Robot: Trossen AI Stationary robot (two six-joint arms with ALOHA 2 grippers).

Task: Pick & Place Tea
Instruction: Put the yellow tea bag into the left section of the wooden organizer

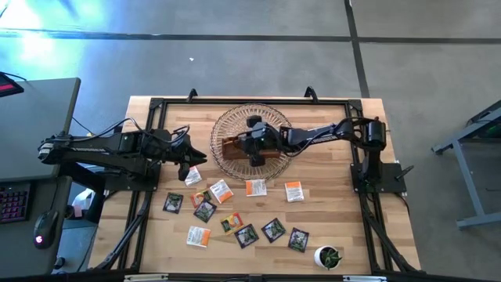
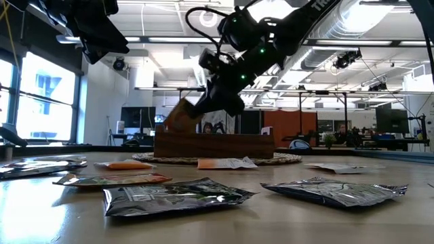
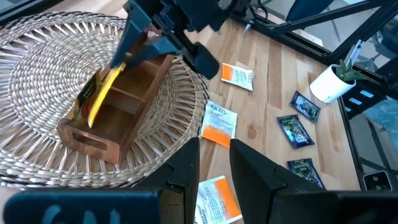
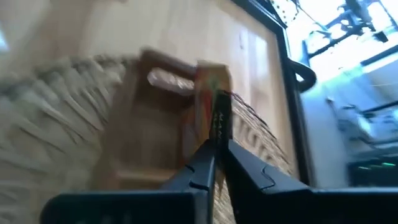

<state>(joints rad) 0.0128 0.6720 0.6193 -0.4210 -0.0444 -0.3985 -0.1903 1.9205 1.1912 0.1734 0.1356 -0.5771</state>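
My right gripper (image 1: 252,147) hovers over the brown wooden tray (image 1: 232,147), which sits on a round woven mat (image 1: 227,121). It is shut on a yellow-red tea sachet (image 3: 93,96). My left gripper (image 3: 214,165) is open and empty, above the table at the mat's left near side (image 1: 190,167), over a white-and-orange sachet (image 3: 214,196). Several more sachets lie flat on the near half of the table: white-and-orange (image 1: 256,187), black (image 1: 246,235), and two yellow-red (image 1: 229,223). My right gripper pinches the yellow-red sachet by its upper edge (image 3: 121,62) between its two fingers (image 4: 205,165), coming from above at a slant. The sachet hangs tilted below the fingers, with its lower end (image 3: 84,115) at the tray's end compartment. Whether it touches the wood I cannot tell.
A tiny green plant in a white pot (image 1: 329,256) stands at the table's near right corner. A black frame (image 1: 156,106) runs around the tabletop. Bare wood (image 1: 329,168) lies right of the mat.
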